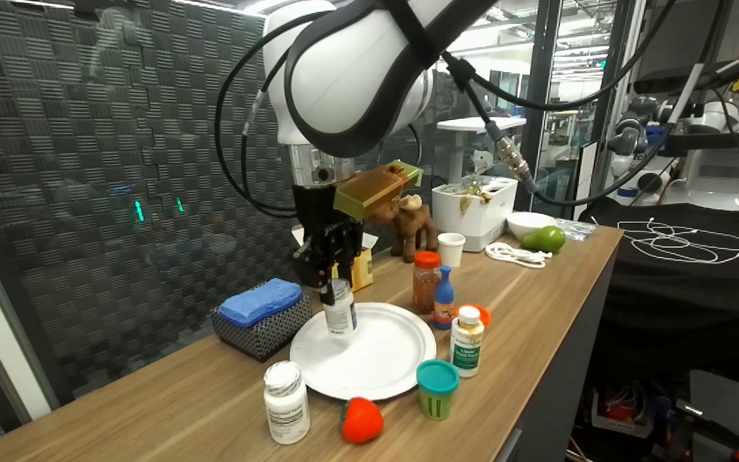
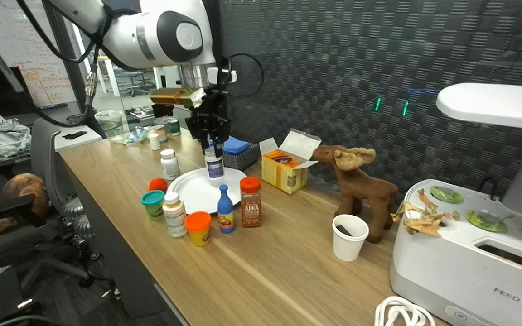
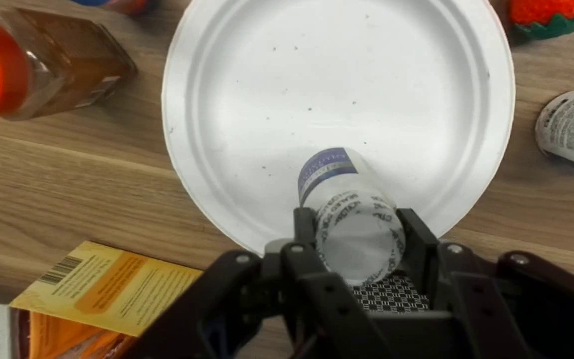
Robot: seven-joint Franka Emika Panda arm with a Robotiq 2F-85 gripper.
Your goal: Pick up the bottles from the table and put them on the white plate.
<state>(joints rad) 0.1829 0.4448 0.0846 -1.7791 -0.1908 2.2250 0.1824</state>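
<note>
Over the white plate [image 3: 337,80] on the wood-grain table [image 2: 279,271], a white btl. w/ purple label [image 3: 349,214] is being held nearly upright, within the rim and toward the side near the patterned box [image 1: 286,327]; whether its base is touching the plate, the views aren't showing. The gripper [image 3: 358,219] is clasping it near the top, a finger on each side, its gap just the btl.'s width. Setting down and letting go are apparently waiting for this one. No other btl. is sitting on the plate, so most of the job is prob. lying ahead. Outside the rim and near it, the all-white btl. [image 1: 287,404], the green-label btl. [image 1: 466,343], the blue btl. [image 2: 225,210] and the red-capped btl. [image 2: 251,203] are standing on the table. The teal-lidded tub [image 1: 437,391] and orange-lidded tub [image 2: 198,228] are standing there too; whether they're counting as btls. is looking like a judgment call, prob. yes. Just beside the plate a toy strawberry [image 1: 363,420] is lying, while a folded blue cloth [image 1: 262,301] is resting on the patterned box, and a yellow carton [image 2: 283,174], a plush moose [image 2: 365,190] and a paper cup [image 2: 348,242] are lining the table, prob. not part of the job.
</note>
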